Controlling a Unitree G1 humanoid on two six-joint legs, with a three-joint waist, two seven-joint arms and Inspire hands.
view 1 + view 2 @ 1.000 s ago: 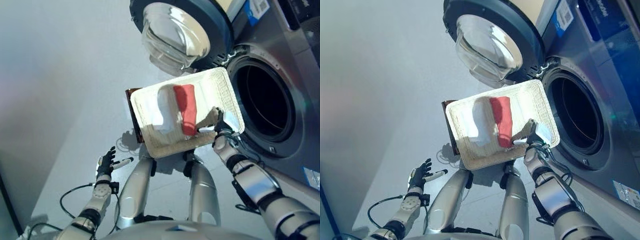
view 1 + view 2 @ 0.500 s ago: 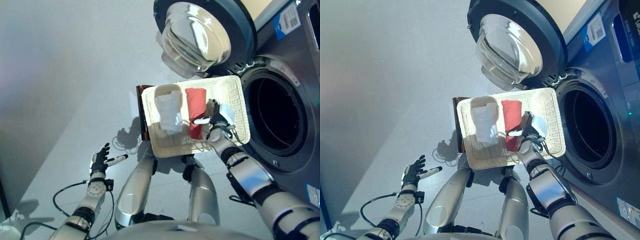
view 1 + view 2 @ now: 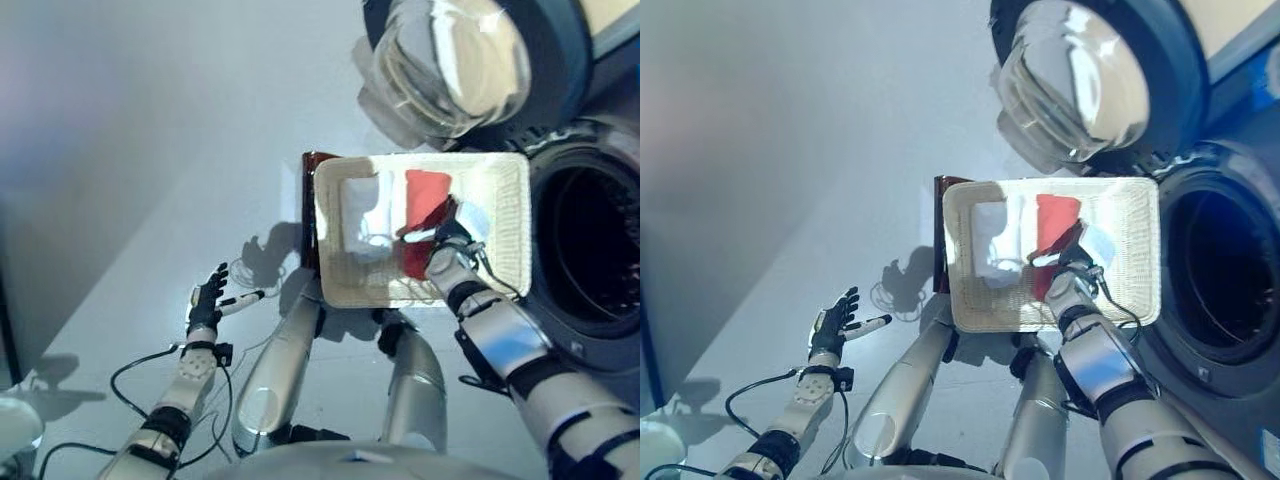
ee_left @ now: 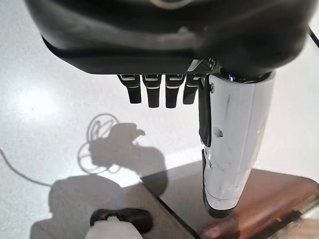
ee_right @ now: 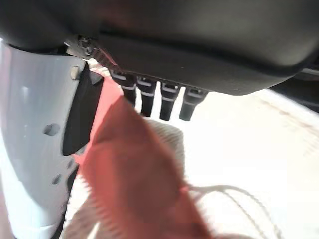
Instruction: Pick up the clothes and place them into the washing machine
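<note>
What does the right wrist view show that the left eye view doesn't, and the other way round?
Only the right wrist view shows, close up, the right hand with its thumb against the red cloth. Of the two, only the left eye view shows the white cloth, the washing machine's dark drum opening, its open door and the idle left hand over the floor. Both show the red cloth lying in the white basket.

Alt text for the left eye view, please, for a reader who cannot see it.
The robot's right hand is open at a red cloth in a white woven basket that also holds a white cloth. The washing machine stands open just beyond. The left hand hangs open over the floor.
</note>
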